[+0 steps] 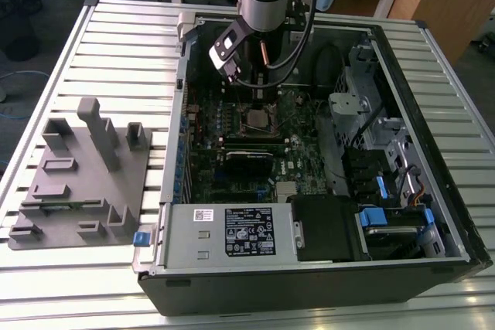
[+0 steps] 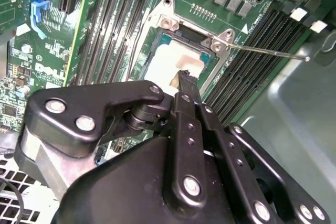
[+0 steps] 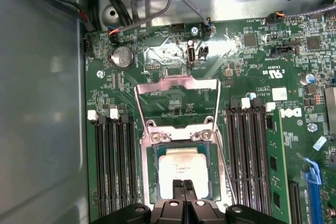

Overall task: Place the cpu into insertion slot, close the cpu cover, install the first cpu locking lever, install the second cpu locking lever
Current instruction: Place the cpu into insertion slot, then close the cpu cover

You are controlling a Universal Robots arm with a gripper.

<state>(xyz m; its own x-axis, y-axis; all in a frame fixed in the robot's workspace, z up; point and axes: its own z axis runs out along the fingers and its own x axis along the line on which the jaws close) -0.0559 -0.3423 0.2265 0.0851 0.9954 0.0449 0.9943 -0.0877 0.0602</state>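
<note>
The cpu (image 3: 184, 171) lies flat in the insertion slot (image 3: 151, 167) on the green board; its pale metal top also shows in the second wrist view (image 2: 167, 62) and the exterior view (image 1: 258, 120). The cpu cover (image 3: 176, 81) is swung open, its silver frame standing beyond the slot with board visible through its window. A thin wire locking lever (image 2: 268, 52) sticks out unlatched beside the socket. My gripper (image 3: 184, 186) hovers right over the cpu's near edge, black fingers pressed together with nothing between them; it is also seen in the second wrist view (image 2: 184, 77) and the exterior view (image 1: 260, 96).
Long black memory slots (image 3: 111, 161) flank the socket on both sides (image 3: 249, 145). The open computer case (image 1: 433, 113) walls surround the board, with a power supply (image 1: 232, 229) at the front and cables (image 3: 131, 3) behind. A grey fixture (image 1: 81, 175) sits on the slatted table.
</note>
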